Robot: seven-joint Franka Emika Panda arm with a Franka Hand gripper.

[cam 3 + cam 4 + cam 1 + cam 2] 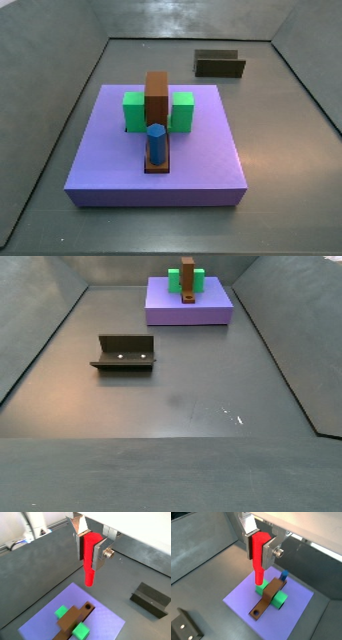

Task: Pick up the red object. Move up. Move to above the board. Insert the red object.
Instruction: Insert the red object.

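The red object point(90, 559) is clamped between my fingers point(103, 556), upper end buried between the pads, lower end hanging free below them; its long axis runs straight down out of my gripper point(92, 549), in line with the fingers, in both wrist views. Jaws are closed on it, silver plate and dark pad pressed to its sides, no visible gap. Neither side view shows my gripper or the stick, so I judge I am held well up off the floor, above what those cameras frame. Below me: the purple board point(241, 599), carrying a brown bar point(266, 598) laid across it, green blocks point(278, 601) on either side of the bar, and a blue cylinder point(156, 143) standing upright at one end of the bar. In a wrist view a hole point(254, 613) shows at the bar's other end, away from the cylinder; I take that as the likely target, though I cannot confirm fit from here. Key relation: the stick's free tip point(259, 577) points down at the board and appears in line above the hole, so by my judgement the move above the board is under way or nearly done, with little or no lateral shift along the bar needed before descending. Stick looks upright, no tilt I can detect. The fixture point(123, 352) stands on the grey floor point(187, 396), well apart from the board.
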